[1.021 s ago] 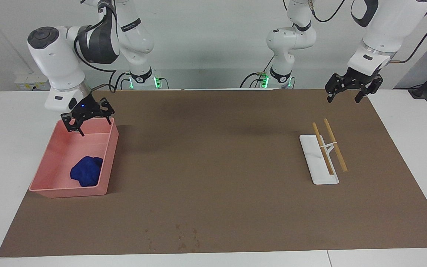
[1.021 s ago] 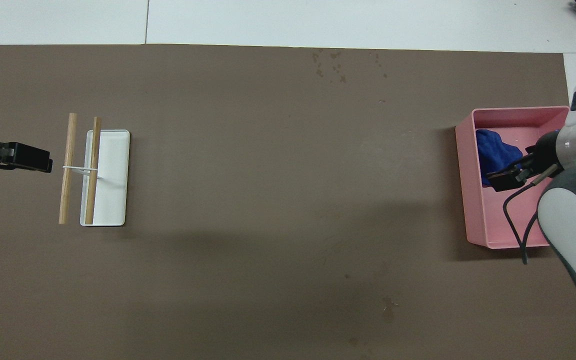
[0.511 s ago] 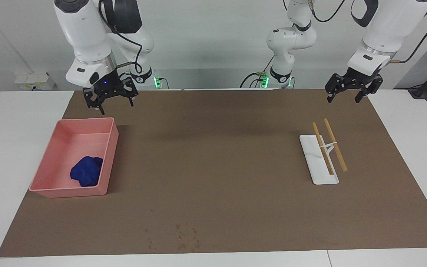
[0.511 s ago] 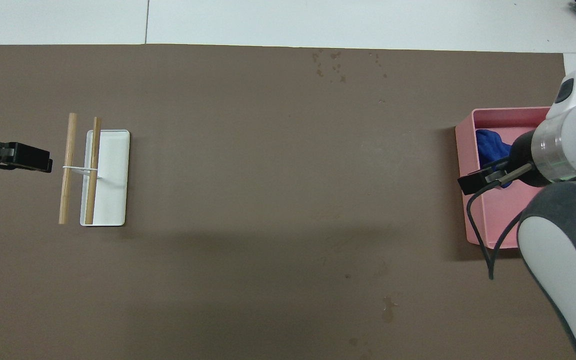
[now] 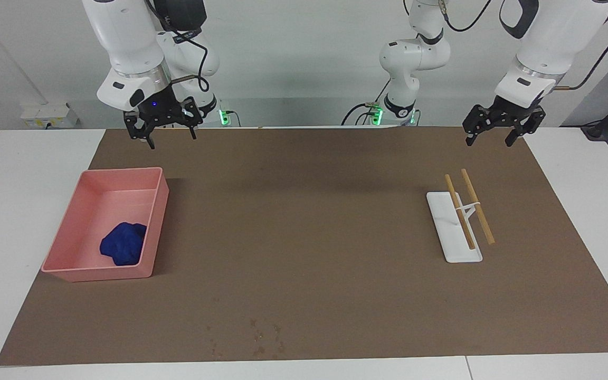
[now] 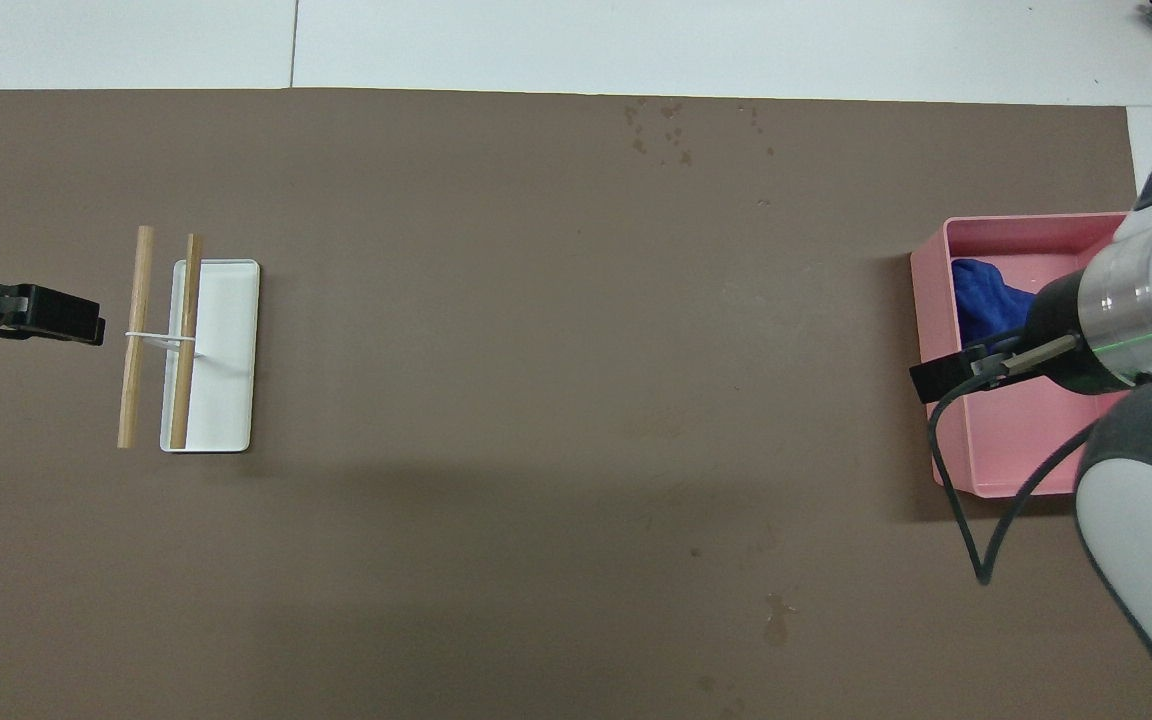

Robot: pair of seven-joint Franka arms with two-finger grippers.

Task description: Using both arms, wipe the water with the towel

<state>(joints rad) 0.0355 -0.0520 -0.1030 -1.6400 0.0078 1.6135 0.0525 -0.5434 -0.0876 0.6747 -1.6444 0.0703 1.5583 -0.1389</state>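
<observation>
Since a second before, the right gripper had risen out of the pink tray and swung back toward the robots; it hung in the air over the tray's inner side wall, its fingers spread apart and holding nothing. Below it and farther from the robots, the towel lay as a blue lump in the tray's corner farthest from the robots, untouched. From overhead, the same gripper overlapped the tray's wall, with the towel just beside it. Left gripper had not shifted: it waited raised near the middle of the mat's side edge, fingers apart and empty, with the white stand and its two wooden sticks beside it on the mat. I could not pick out the water with certainty.
</observation>
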